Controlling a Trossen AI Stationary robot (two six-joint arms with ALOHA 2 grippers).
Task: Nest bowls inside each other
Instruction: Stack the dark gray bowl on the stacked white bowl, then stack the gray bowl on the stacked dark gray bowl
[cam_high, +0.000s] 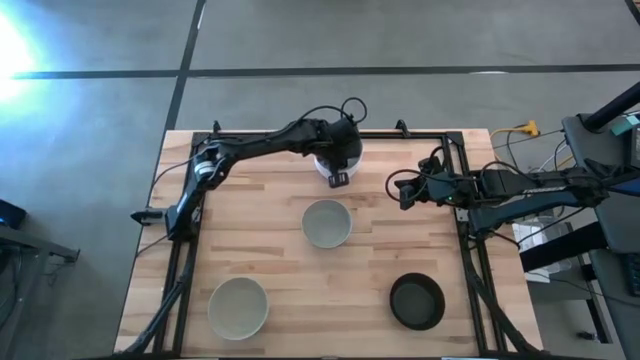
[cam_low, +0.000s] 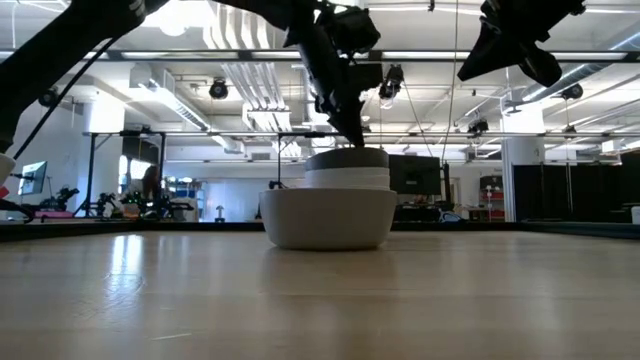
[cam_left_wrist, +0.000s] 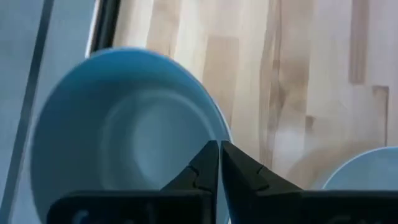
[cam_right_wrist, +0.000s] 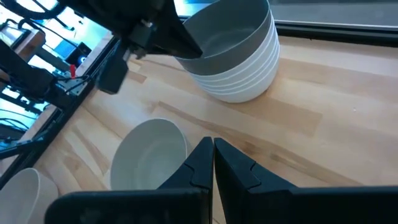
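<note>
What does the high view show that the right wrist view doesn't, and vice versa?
Only the high view: the black bowl near the right front of the table, and the whole right arm with its shut right hand held off to the right of the stack.

Only the right wrist view: the stack from the side, a grey bowl nested on several white rims; from above the left arm covers most of it.

Both: the left hand at the stack's rim, and the pale bowl mid-table.
</note>
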